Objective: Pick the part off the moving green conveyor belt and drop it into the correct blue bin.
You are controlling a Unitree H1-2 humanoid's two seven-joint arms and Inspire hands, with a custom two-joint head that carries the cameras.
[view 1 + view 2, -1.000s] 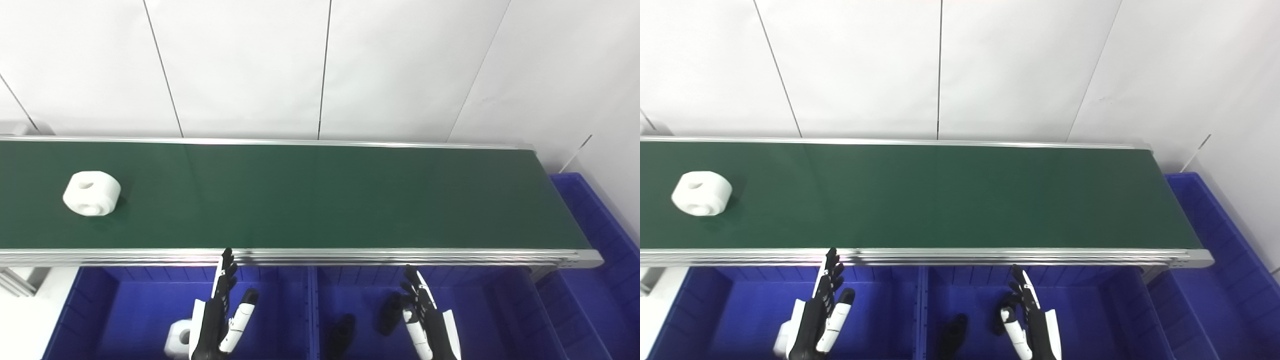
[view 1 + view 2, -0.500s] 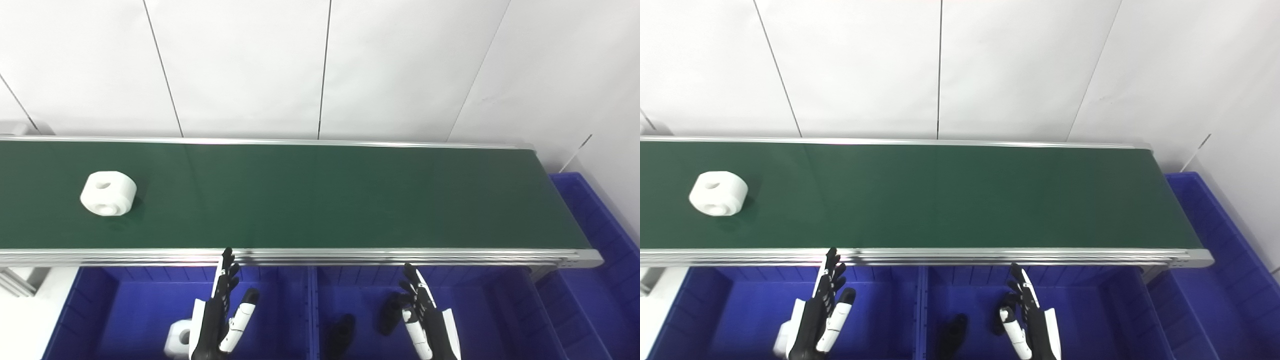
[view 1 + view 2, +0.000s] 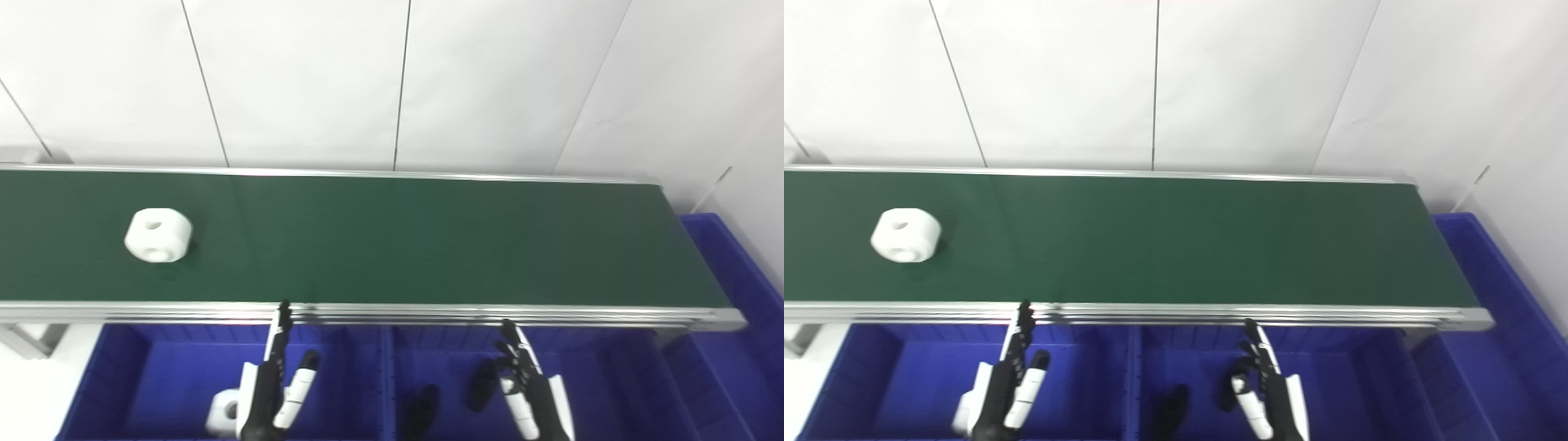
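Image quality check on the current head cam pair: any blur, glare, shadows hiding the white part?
Left eye view: slightly soft overall, white part edges a bit smeared but its holes readable, small shadow on the belt beside it. Right eye view: similar softness, bright glare along the metal rail; both hands cut off at the bottom edge; dark parts in the bin lack detail.

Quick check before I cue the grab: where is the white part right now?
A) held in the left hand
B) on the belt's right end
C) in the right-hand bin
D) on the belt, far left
D: the white part lies on the green belt near its left end, clear of the open left hand and right hand.
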